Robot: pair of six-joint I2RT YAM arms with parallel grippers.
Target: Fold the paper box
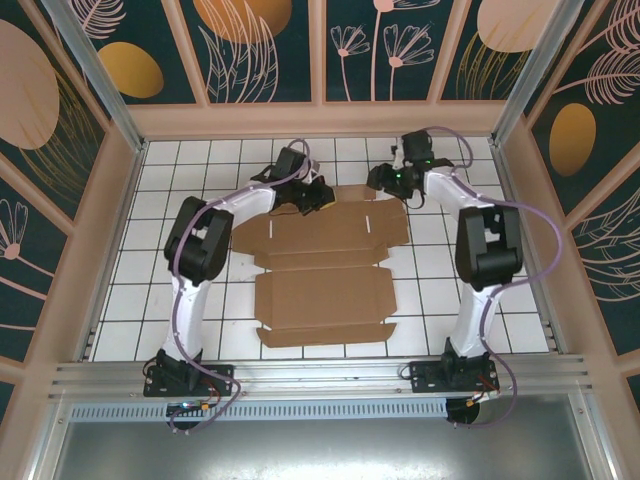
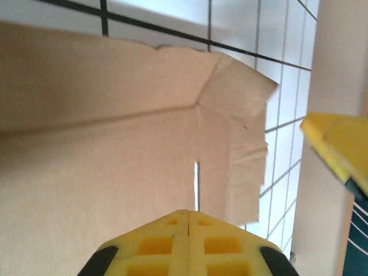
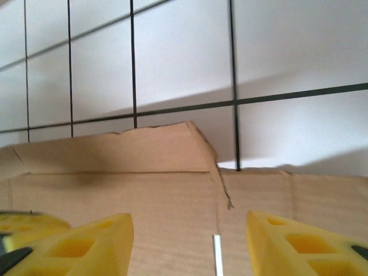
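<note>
Top external view: paper box lies flat, its far flap beneath the 2 grippers; left gripper pinched closed on nothing, right gripper gaping, empty. Folding looks barely begun; next, raise that flap

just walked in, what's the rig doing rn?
Both arms are reaching over a brown paper box, which lies opened out as a die-cut sheet on the tiled table. The left claw is shut, hovering over the sheet's far edge near a corner flap. The right claw is open above the same far edge. No panels look folded into box shape yet.
</note>
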